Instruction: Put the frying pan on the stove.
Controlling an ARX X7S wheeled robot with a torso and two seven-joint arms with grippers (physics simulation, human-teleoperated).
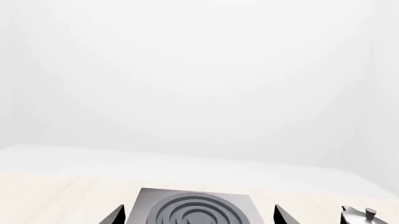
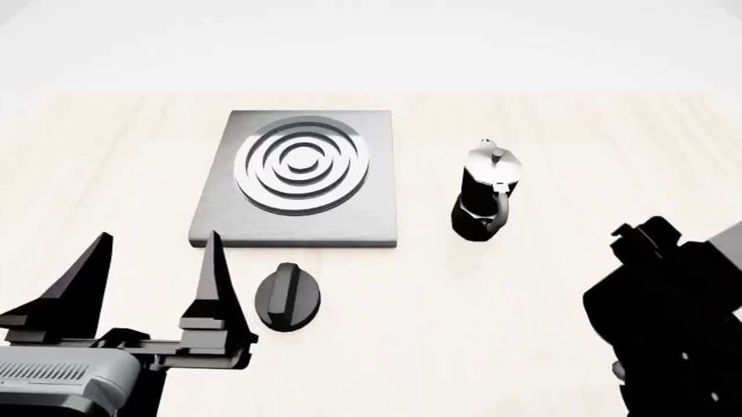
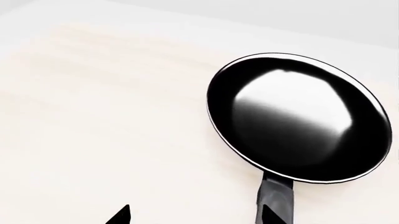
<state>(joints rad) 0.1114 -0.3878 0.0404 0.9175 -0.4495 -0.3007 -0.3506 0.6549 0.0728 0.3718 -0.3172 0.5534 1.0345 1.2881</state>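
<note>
The frying pan [image 3: 299, 116], round, glossy black and shiny inside, lies on the pale wooden table in the right wrist view only, out of the head view. Its black handle [image 3: 275, 196] points toward my right gripper [image 3: 194, 217], which is open and holds nothing. One of its fingertips [image 3: 266, 218] shows in front of the handle and the other stands well to the side. The stove [image 2: 301, 178], a grey square slab with concentric rings, lies at the table's middle left. My left gripper [image 2: 156, 278] hovers open and empty on the near side of the stove [image 1: 196, 207].
A black moka pot [image 2: 487, 191] with a silver lid stands right of the stove, its lid showing in the left wrist view [image 1: 361, 215]. A round black knob [image 2: 288, 297] lies on the table just in front of the stove. My right arm [image 2: 672, 321] fills the lower right.
</note>
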